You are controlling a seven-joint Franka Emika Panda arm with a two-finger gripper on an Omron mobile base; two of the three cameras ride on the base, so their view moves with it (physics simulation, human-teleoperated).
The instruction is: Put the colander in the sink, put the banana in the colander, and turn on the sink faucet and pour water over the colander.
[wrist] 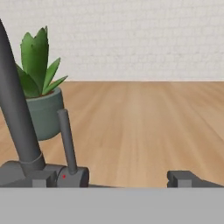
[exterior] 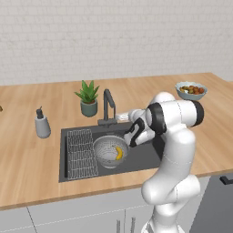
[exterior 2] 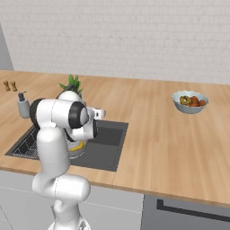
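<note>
Wooden counter (exterior: pixel 41 159) w/ pale cabinet fronts below is seen, backed by a white brick wall (exterior: pixel 113 36). The sink (exterior: pixel 145 157) is recessed in the counter and taken as landmark here. The colander (exterior: pixel 105 154) is set inside the sink, approx. mid-basin, just right of the wire grid rack (exterior: pixel 81 154), which is laid along the sink's left part. The banana (exterior: pixel 119 153) is lying in the colander, toward its right side. The sink faucet (exterior: pixel 108 104) is mounted upright at the sink's back edge; in the hand view its dark stem (wrist: pixel 17 113) and slim lever (wrist: pixel 66 138) are seen close up, at left.

A potted plant (exterior: pixel 88 98) is placed just behind the sink, left of the faucet. A grey soap dispenser (exterior: pixel 42 124) is standing left of the sink, on the counter. A fruit bowl (exterior: pixel 191 90) is set well to the right of the sink, towards the back. Two small shakers (exterior 2: pixel 10 85) are seen far left of the sink in the right base view.

The gripper (exterior: pixel 122 117) is held at the sink's back edge, just right of the faucet base. Its jaws are spread fully wide; nothing is gripped. One fingertip (wrist: pixel 186 178) is seen at lower right in the hand view, over bare counter.
</note>
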